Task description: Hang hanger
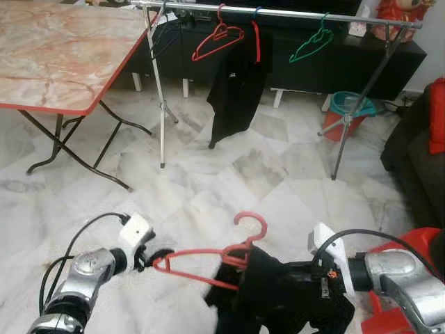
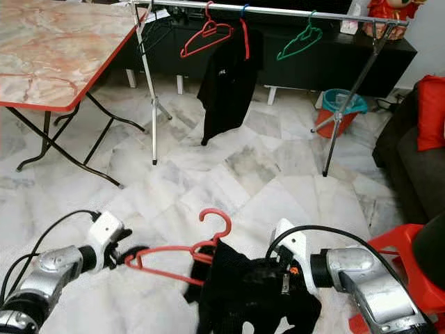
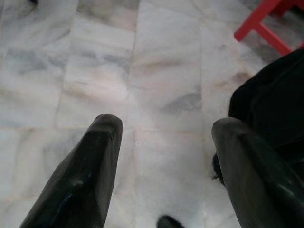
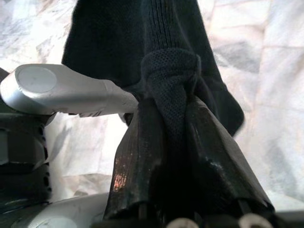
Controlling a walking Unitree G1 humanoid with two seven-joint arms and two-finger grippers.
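While both arms are reaching inward low over the marble floor (image 1: 208, 181), the right hand (image 4: 166, 142) is clamping its fingers on the black garment (image 1: 278, 292) draped over the red hanger (image 1: 208, 268). The left hand (image 1: 154, 261), fingers apart, is touching the hanger's left end.

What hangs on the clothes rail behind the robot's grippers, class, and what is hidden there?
On the clothes rail hang a red hanger, a black garment and a green hanger. The garment covers most of its own hanger; a dark cabinet stands behind.
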